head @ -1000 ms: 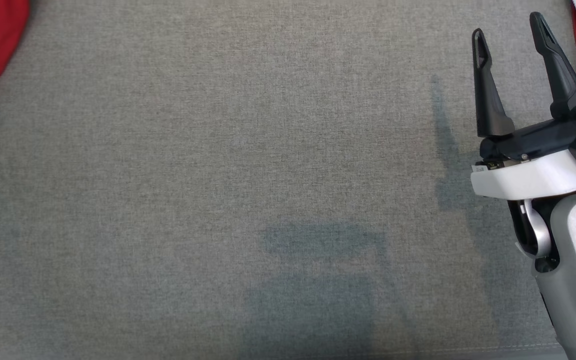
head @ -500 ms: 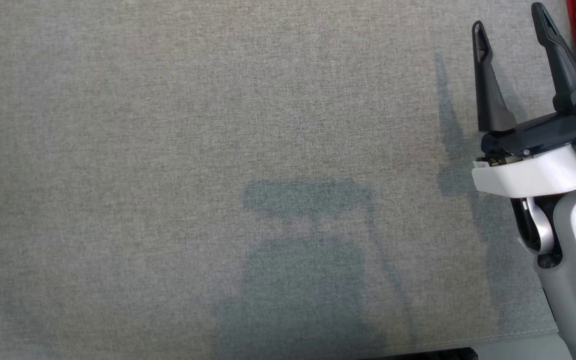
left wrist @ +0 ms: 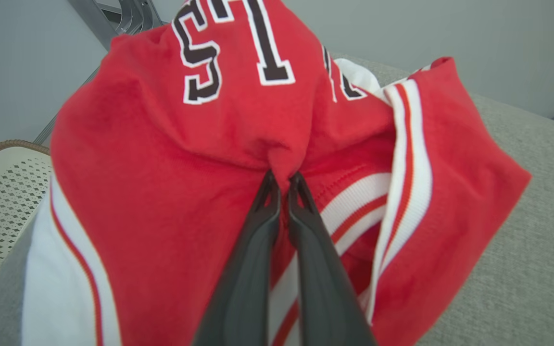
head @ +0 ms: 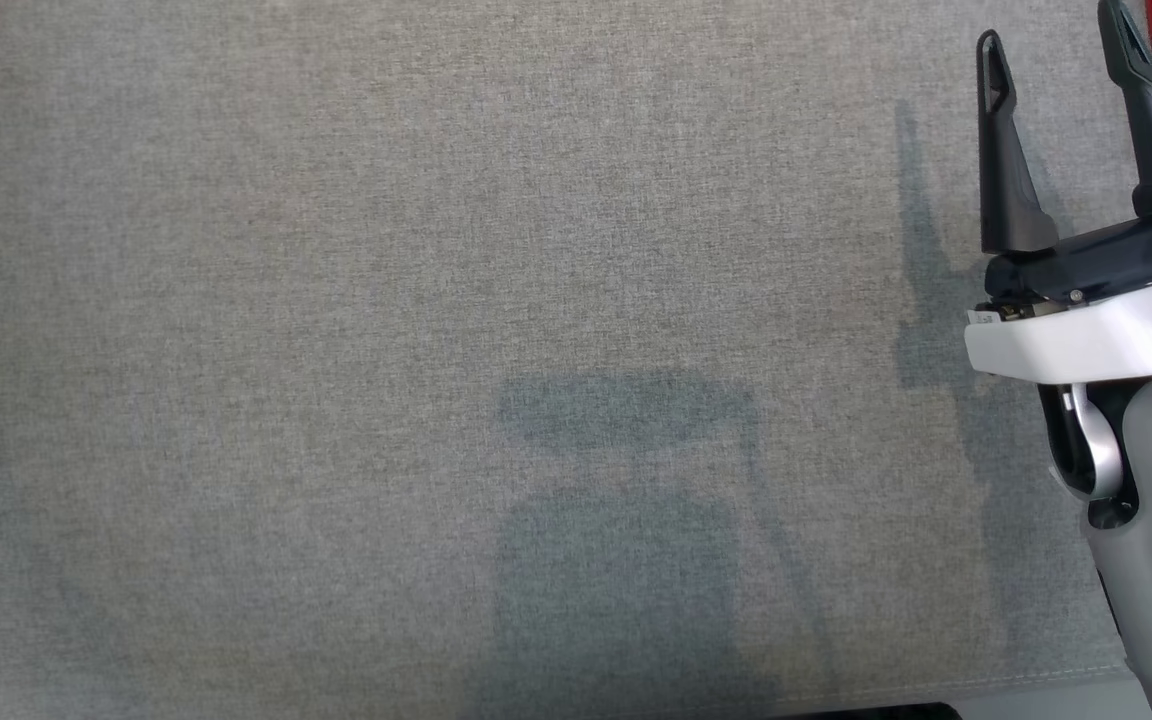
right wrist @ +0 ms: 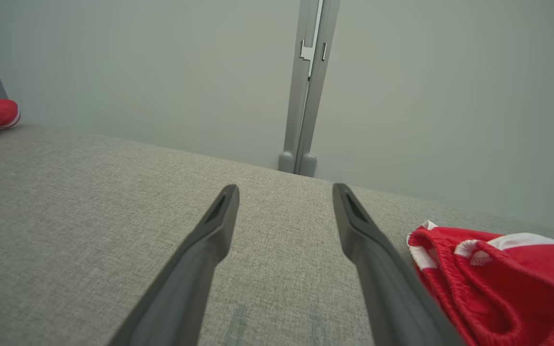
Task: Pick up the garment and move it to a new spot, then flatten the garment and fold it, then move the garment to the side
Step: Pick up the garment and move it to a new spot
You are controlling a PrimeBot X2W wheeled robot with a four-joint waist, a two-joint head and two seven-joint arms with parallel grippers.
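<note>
Left wrist view: the left gripper (left wrist: 282, 179) pinches a fold of the red garment (left wrist: 161, 158) on the grey cushion (left wrist: 522, 269), beside a white perforated basket (left wrist: 3, 192), contents unseen. The right gripper (head: 1051, 25) stands wide and empty.

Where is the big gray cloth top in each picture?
Head view: gray surface nearly everywhere, beneath the right gripper.
Left wrist view: gray surface at right, under the red jersey.
Right wrist view: gray surface across the lower half.
Shared landmark: red clothing at its edges.
</note>
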